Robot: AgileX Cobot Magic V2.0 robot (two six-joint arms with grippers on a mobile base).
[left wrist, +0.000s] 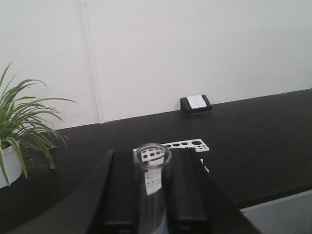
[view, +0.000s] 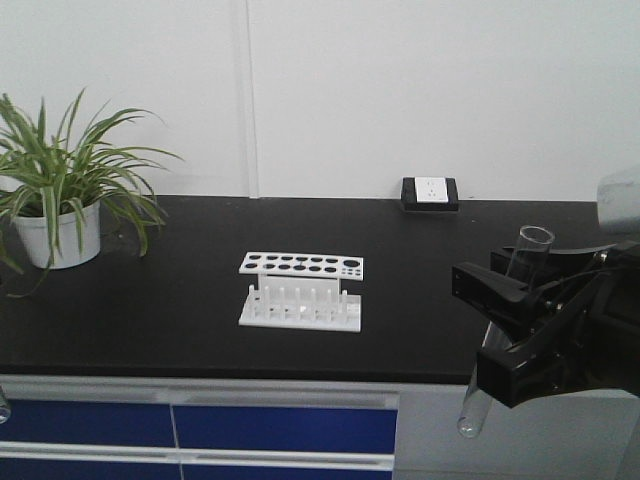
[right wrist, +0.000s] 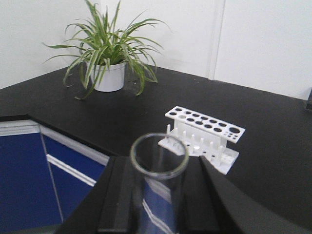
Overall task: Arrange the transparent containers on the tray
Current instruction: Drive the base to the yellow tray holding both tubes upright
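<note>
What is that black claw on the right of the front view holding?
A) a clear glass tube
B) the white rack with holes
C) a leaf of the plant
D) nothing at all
A: the right gripper is clamped around a clear test tube. The tube's open rim shows above the fingers and its rounded bottom hangs below, while the white rack stands apart from it.

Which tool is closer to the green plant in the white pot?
Left. The green potted plant sits near the left tool, on its left; the right tool is across the black counter, past the white perforated rack.
</note>
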